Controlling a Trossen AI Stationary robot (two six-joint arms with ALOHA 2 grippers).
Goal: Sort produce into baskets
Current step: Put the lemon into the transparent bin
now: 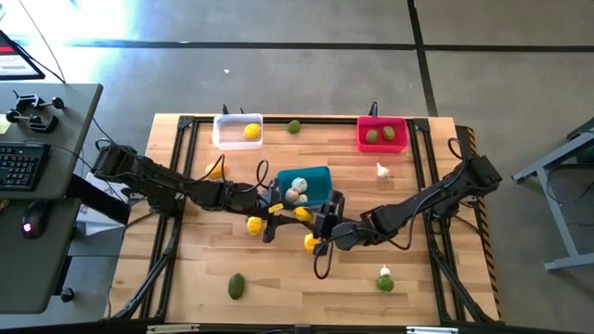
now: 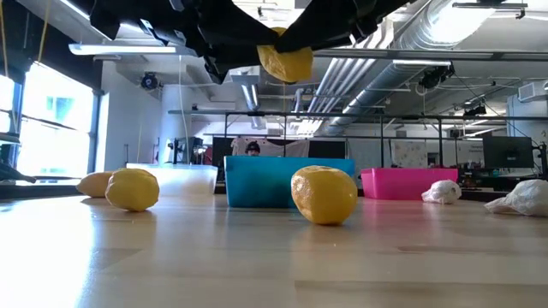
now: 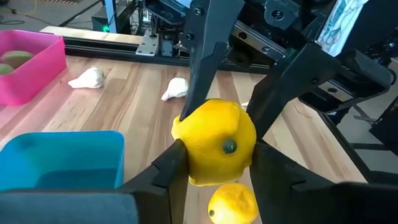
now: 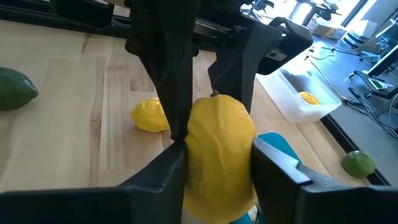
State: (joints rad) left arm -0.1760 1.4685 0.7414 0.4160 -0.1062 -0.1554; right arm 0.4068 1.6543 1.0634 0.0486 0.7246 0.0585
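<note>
Pale wood forms the surface (image 1: 204,260). Nearest its front edge lie a green fruit (image 1: 237,286) and, well to the right, a second green fruit (image 1: 384,283) touching a garlic bulb (image 1: 384,271).

Farther in, two lemons rest on the wood: the right lemon (image 1: 312,243) lies below the meeting arms, and the left lemon (image 1: 253,224) is just beside it.

Above them, off the surface, hangs the held lemon (image 1: 303,214). Both arms meet on it. The left end effector (image 3: 217,165) is clamped on it, a finger pressed to each side. The right end effector (image 4: 217,165) grips the same fruit from the opposite direction, its fingers also against the peel.

Just behind is the teal basket (image 1: 320,174), with garlic (image 1: 296,192) inside. To its left a yellow piece (image 1: 215,170) lies partly under the left arm. To its right a loose garlic (image 1: 381,170) lies alone.

At the far edge the white basket (image 1: 223,139) holds one lemon (image 1: 251,132). The pink basket (image 1: 382,121) holds two green pieces (image 1: 372,136). Between these baskets lies a far green fruit (image 1: 294,127).

Beyond the surface, a person (image 2: 253,148) shows behind the teal basket in the low view.
</note>
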